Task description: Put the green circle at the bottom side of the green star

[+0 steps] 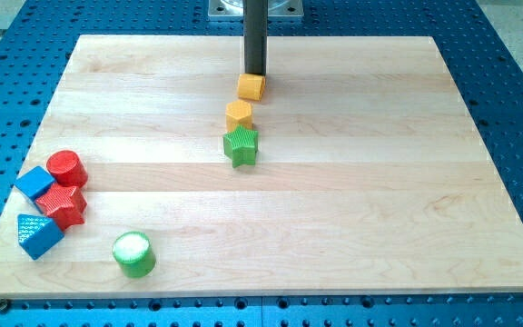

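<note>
Resting at lower left of the worktop (352,227), the green circle (134,253) looks light, rigid, slide-prone; push its left flank. My tip (255,72), graspless, touches the yellow cube (251,86) above the green star (241,145).

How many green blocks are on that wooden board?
2. The green star sits near the middle, just below a yellow block. The green circle is near the view's bottom left. None looks hidden.

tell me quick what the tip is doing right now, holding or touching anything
My tip: holds nothing; it sits just above the upper yellow block in the view, apparently touching it, far from the green circle.
</note>
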{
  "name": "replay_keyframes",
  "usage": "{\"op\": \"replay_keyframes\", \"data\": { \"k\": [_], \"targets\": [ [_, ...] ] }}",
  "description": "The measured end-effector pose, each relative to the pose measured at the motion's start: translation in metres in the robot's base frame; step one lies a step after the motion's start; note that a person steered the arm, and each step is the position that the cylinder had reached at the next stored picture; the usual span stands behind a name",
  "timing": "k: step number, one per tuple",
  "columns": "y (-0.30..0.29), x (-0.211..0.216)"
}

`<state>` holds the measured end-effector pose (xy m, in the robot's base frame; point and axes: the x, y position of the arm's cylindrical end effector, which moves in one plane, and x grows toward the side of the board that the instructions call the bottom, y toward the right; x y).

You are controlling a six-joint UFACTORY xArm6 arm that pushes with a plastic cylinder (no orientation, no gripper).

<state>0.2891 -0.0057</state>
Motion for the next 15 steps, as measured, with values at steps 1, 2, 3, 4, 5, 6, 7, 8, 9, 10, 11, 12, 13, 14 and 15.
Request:
{"op": "replay_keyframes", "data": {
  "k": [1, 2, 3, 4, 5, 6, 7, 8, 9, 10, 11, 12, 13, 14, 15],
  "targets": [
    [-0.023, -0.001],
    [-0.117, 0.027],
    [-0.163, 0.09],
    [-0.14, 0.155],
    [-0.06, 0.212],
    [-0.013, 0.295],
    [-0.03, 0.33],
    [-0.044, 0.33],
    [-0.113, 0.329],
    [-0.144, 0.318],
    [-0.148, 0.294],
    [-0.199, 0.288],
    [-0.135, 0.264],
    [-0.07, 0.247],
    [-0.114, 0.248]
  ]
}}
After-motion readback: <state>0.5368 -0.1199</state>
